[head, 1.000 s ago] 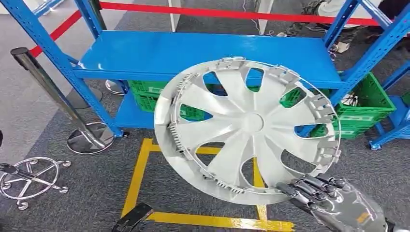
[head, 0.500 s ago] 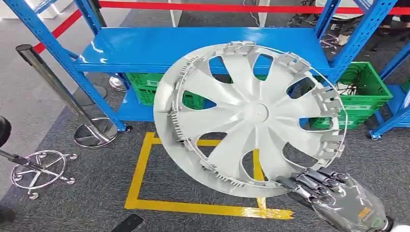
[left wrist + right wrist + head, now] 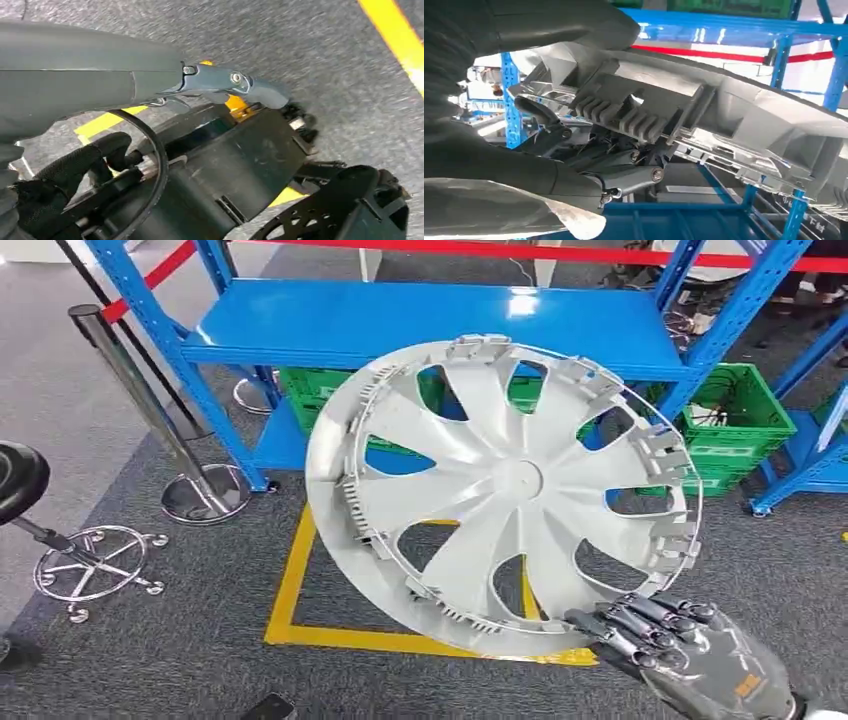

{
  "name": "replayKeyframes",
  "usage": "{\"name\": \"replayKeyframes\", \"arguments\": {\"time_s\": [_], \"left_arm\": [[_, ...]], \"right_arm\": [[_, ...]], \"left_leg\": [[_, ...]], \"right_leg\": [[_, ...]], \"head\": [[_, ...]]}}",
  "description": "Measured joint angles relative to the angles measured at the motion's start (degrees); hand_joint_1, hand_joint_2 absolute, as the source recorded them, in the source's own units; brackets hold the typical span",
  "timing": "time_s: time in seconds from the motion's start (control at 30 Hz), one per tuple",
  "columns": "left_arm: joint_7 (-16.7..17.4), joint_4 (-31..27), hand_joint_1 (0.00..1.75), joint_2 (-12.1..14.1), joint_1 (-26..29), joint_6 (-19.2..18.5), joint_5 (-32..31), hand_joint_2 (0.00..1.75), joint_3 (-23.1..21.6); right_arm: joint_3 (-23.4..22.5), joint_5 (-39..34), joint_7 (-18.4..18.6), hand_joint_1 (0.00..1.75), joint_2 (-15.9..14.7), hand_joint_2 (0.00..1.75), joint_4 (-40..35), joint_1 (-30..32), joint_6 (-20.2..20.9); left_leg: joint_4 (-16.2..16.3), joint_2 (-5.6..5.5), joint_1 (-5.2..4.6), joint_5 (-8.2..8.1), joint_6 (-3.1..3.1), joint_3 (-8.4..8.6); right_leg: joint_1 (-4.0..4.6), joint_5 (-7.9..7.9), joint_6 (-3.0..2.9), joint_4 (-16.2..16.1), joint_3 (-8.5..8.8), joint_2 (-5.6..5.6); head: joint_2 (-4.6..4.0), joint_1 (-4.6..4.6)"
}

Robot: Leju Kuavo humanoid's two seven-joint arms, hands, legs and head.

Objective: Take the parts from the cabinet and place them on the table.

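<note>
A: What is the largest element of the head view?
B: The blue shelving rack (image 3: 420, 325), its shelf surface bare, with green crates (image 3: 745, 420) on the lower level behind it.

A: And before the rack?
B: A silver wheel cover (image 3: 500, 490), held tilted in the air above the grey carpet and a yellow floor marking (image 3: 290, 580), its ribbed inner side and spokes facing the camera.

A: What supports it?
B: The right hand (image 3: 665, 635), which grips the lower rim; in the right wrist view its fingers (image 3: 624, 170) curl beneath the rim clips while the thumb lies over the top.

A: The left hand?
B: The left hand (image 3: 75, 170) hangs over the floor in its wrist view; whether its fingers are spread or curled cannot be told.

A: Lesser objects?
B: A chrome stanchion post (image 3: 150, 405) and a stool base (image 3: 95, 565) to the left.
</note>
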Motion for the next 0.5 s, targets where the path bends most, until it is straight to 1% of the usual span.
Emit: {"name": "replayKeyframes", "arguments": {"time_s": [0.03,0.07,0.1,0.13,0.17,0.2,0.23,0.27,0.3,0.33,0.37,0.4,0.43,0.47,0.5], "left_arm": [[0.0,0.0,0.0,0.02,-0.1,0.0,0.0,1.75,-0.22],[0.0,0.0,0.0,0.02,-0.21,0.04,0.0,1.75,-0.48],[-0.02,0.0,0.0,0.07,-0.29,0.22,0.0,1.75,-0.59],[-0.09,-0.07,0.0,0.22,-0.39,0.55,0.0,1.75,-0.59],[-0.13,-0.22,0.0,0.2,-0.4,0.61,0.0,1.75,-0.75],[-0.15,-0.26,0.0,0.3,-0.51,0.72,0.0,1.75,-0.9],[-0.15,-0.26,0.0,0.42,-0.59,0.74,0.0,1.75,-1.05],[-0.15,-0.26,0.0,0.44,-0.59,0.79,0.0,1.75,-1.16],[-0.17,-0.26,0.0,0.55,-0.68,0.79,0.0,1.75,-1.44],[-0.17,-0.26,0.0,0.61,-0.71,0.81,0.04,1.75,-1.73],[-0.2,-0.26,0.0,0.61,-0.57,0.81,0.07,1.75,-2.01],[-0.22,-0.26,0.0,0.59,-0.57,0.92,0.07,1.75,-2.17],[-0.33,-0.26,0.0,0.55,-0.73,1.05,0.07,1.75,-2.21],[-0.46,-0.26,0.0,0.52,-0.9,1.16,0.07,1.75,-2.25],[-0.65,-0.26,0.0,0.52,-0.99,1.44,0.07,1.75,-2.36]], "right_arm": [[0.0,-0.02,0.02,1.75,0.07,1.75,0.0,-0.02,0.02],[0.0,-0.02,0.02,1.75,0.07,1.75,0.0,-0.08,0.02],[0.0,-0.02,0.02,1.75,0.11,1.75,0.0,-0.19,0.02],[0.0,-0.02,0.04,1.75,0.24,1.75,0.0,-0.46,0.02],[-0.04,-0.04,0.04,1.75,0.29,1.75,-0.02,-0.57,0.02],[0.02,-0.11,0.02,1.75,0.55,1.75,0.04,-0.54,0.09],[0.07,-0.13,0.0,1.75,0.59,1.75,0.07,-0.67,0.2],[0.09,-0.13,0.02,1.75,0.81,1.75,0.15,-0.73,0.22],[0.2,-0.15,-0.04,1.75,1.03,1.75,0.22,-1.04,0.35],[0.26,-0.15,-0.15,1.75,1.23,1.75,0.28,-1.3,0.57],[0.33,-0.15,-0.18,1.75,1.4,1.75,0.31,-1.56,0.7],[0.39,-0.17,-0.18,1.75,1.55,1.75,0.35,-1.63,0.79],[0.48,-0.15,-0.26,1.75,1.75,1.75,0.46,-1.74,0.98],[0.63,-0.17,-0.31,1.75,1.95,1.75,0.48,-1.97,1.2],[0.83,-0.17,-0.33,1.75,2.16,1.75,0.52,-2.33,1.46]], "left_leg": [[0.41,0.01,0.09,0.58,-0.22,-1.19],[0.86,0.01,0.21,1.12,-0.51,-2.33],[1.47,-0.03,0.24,1.63,-0.84,-2.99],[2.0,-0.13,-0.14,1.94,-1.18,-3.57],[2.29,-0.1,-0.15,2.52,-1.44,-3.91],[2.16,-0.12,-0.15,3.54,-1.58,-4.09],[1.89,-0.14,-0.06,4.31,-1.69,-4.35],[1.88,-0.32,-0.07,4.74,-2.08,-4.6],[2.23,-0.42,0.25,3.42,-2.5,-5.1],[3.92,-0.43,0.27,-0.22,-2.89,-5.53],[7.27,-0.44,0.36,-4.33,-3.16,-5.89],[11.68,-0.44,0.39,-8.05,-3.37,-6.41],[16.14,-0.44,0.41,-10.32,-3.43,-6.83],[19.19,-0.44,0.41,-10.39,-3.42,-6.72],[19.95,-0.44,0.4,-8.4,-3.29,-5.83]], "right_leg": [[-0.09,2.95,0.09,-1.73,2.08,0.0],[-0.17,4.92,0.16,-5.43,5.22,-0.01],[-0.36,4.54,0.26,-10.67,9.25,0.02],[-0.42,1.86,0.42,-16.82,13.97,0.08],[-0.16,0.15,-0.37,-20.96,16.27,0.4],[-0.07,0.53,-0.84,-20.19,14.7,0.23],[0.1,0.83,-1.09,-19.93,14.26,0.23],[0.02,1.4,-1.67,-19.86,13.54,0.06],[-0.2,2.05,-2.36,-19.77,12.74,-0.3],[-0.11,2.65,-2.81,-19.65,11.93,-0.31],[-0.05,3.38,-3.16,-19.6,11.12,-0.33],[0.07,4.24,-3.3,-19.53,10.19,-0.33],[0.18,5.05,-3.31,-19.33,9.68,-0.37],[0.27,5.8,-3.38,-19.03,8.3,-0.43],[0.4,6.57,-3.4,-18.55,6.85,-0.41]], "head": [[0.0,-0.02],[0.0,-0.07],[0.0,0.0],[0.02,0.09],[0.0,-0.02],[0.0,0.09],[0.0,0.11],[0.0,0.15],[0.0,0.14],[0.0,0.02],[0.0,-0.11],[0.0,-0.13],[0.0,-0.13],[0.0,-0.13],[0.0,-0.15]]}}
